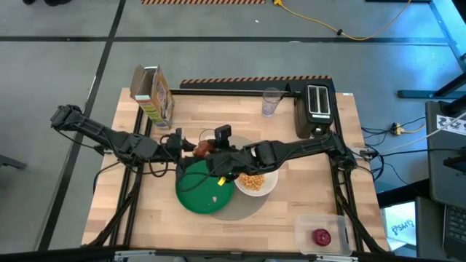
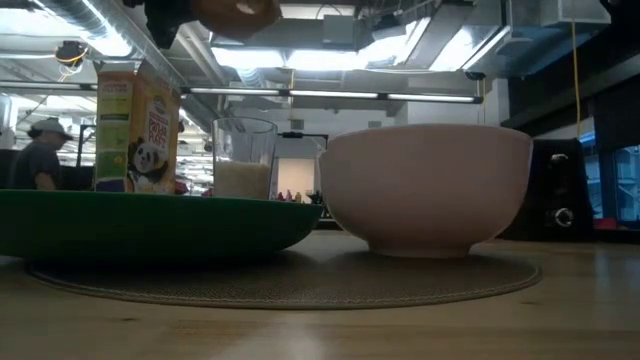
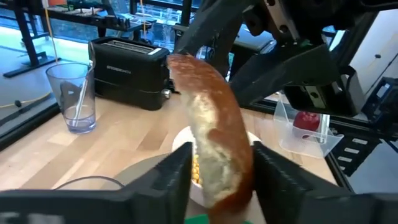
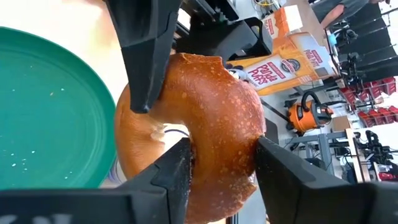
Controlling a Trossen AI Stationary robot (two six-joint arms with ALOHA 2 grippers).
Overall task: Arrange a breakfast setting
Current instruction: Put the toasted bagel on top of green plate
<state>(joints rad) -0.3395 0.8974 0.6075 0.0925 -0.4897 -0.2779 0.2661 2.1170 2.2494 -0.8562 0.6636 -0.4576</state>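
The bagel (image 4: 205, 124), golden-brown with a speckled crust, pale at its cut edge, is held above the green plate (image 1: 200, 191), clamped by the right gripper (image 4: 219, 171) and the left gripper (image 3: 219, 180).

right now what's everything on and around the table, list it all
bagel: one, brown crust, held in the air above the plate's far edge, both grippers on it
plate: one, green, on the mat, left of the bowl
bowl: one, white, cereal inside, on the mat
mat: one, grey, round, under plate and bowl
cereal box: one, orange and green, far left corner
glasses: two, clear, one at the far edge by the toaster, one just beyond the plate
toaster: one, black, far right
apple: one, red, in a clear tub at the near right corner
person: one, in the room behind
left gripper: closed on the bagel
right gripper: closed on the bagel
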